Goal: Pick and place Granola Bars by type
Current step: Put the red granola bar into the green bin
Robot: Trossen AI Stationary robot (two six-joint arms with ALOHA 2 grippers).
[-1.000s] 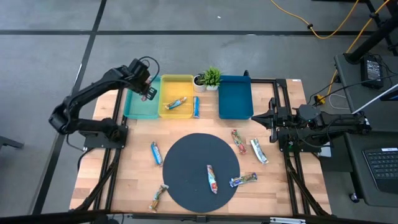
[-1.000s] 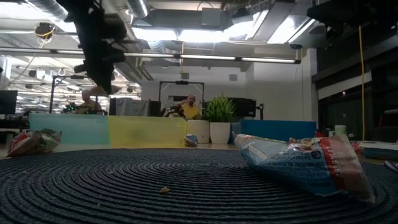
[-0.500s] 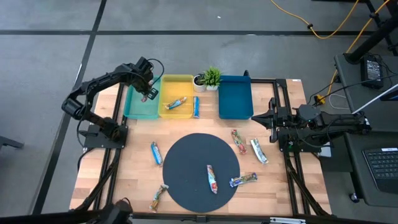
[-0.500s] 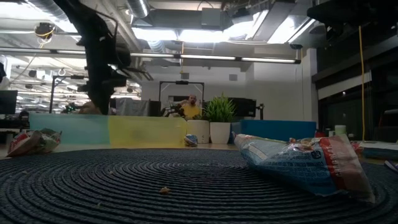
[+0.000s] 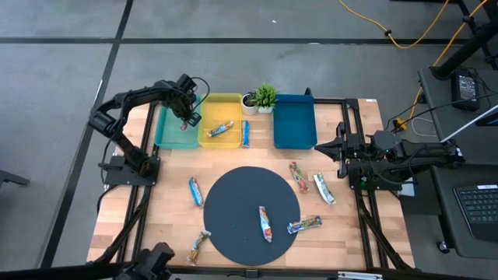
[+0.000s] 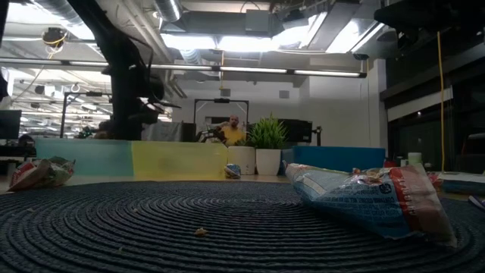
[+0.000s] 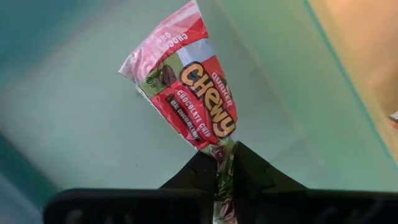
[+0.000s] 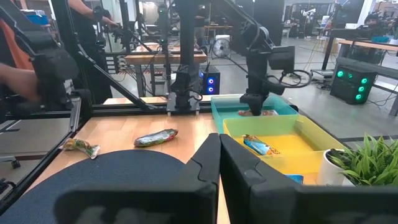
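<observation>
My left gripper [image 5: 186, 121] reaches down into the teal bin [image 5: 173, 134] and is shut on a red-wrapped granola bar [image 7: 186, 93]. In the low view its fingertips are hidden behind the teal bin's wall [image 6: 83, 159]. A blue bar [image 5: 220, 128] lies in the yellow bin [image 5: 222, 109]. Another blue bar [image 5: 245, 134] lies on the table beside that bin. Several more bars lie around and on the dark round mat [image 5: 253, 214], one of them [image 5: 266, 223] on it. My right gripper [image 5: 339, 148] waits shut at the table's right edge. My left gripper pinches the red bar by one crimped end [image 7: 221, 163] between its two fingers [image 7: 198, 173], coming from above and pointing down. The bar hangs below the fingers over the teal bin's floor. Whether its free end [image 7: 163, 45] touches the floor, I cannot tell.
The dark blue bin [image 5: 295, 120] stands right of a small potted plant [image 5: 263, 97] at the far edge. Loose bars lie at the mat's left [image 5: 195, 191], near left [image 5: 198, 246] and right [image 5: 324, 188]. People show in the room beyond the table.
My left gripper has come down toward the teal bin with the red bar, its fingertips sinking behind the bin's wall in the low view. The arm's elbow has swung toward the far edge.
</observation>
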